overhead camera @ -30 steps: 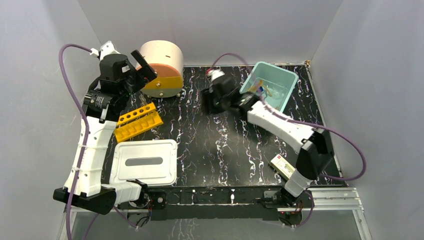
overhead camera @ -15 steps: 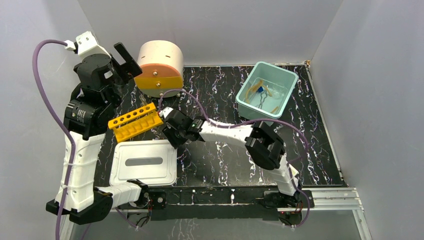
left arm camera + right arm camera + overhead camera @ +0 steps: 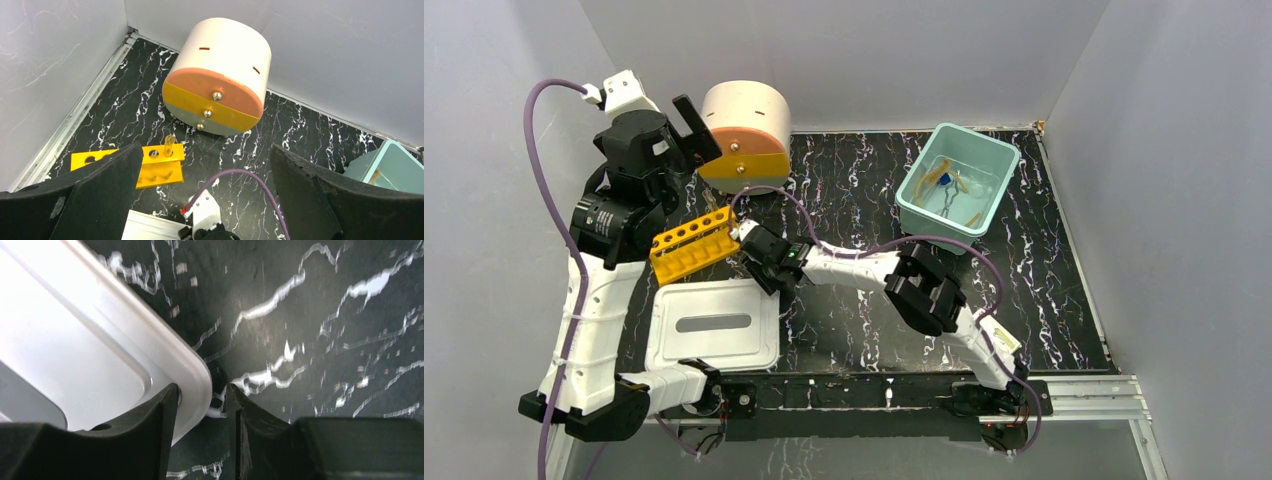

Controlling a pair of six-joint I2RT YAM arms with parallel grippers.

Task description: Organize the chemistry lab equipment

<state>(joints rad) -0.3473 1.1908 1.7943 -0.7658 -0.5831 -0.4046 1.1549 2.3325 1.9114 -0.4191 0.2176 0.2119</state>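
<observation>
Black marbled counter (image 3: 864,300) inside white walls. Right pincer (image 3: 201,390), jaws narrow, straddles the corner rim of a white lid (image 3: 90,340), near left, not yet clamped. Left pincer (image 3: 206,150) hangs wide apart above the yellow rack (image 3: 696,243). Small items (image 3: 949,190) lie in the teal bin (image 3: 927,220), far right. Risk: the thin rim could slip free, or the lid swing into the rack.

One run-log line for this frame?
left gripper: open, raised, empty, orange-yellow rack below | right gripper: open, jaws straddling corner rim of white lid | teal bin: small items inside
</observation>
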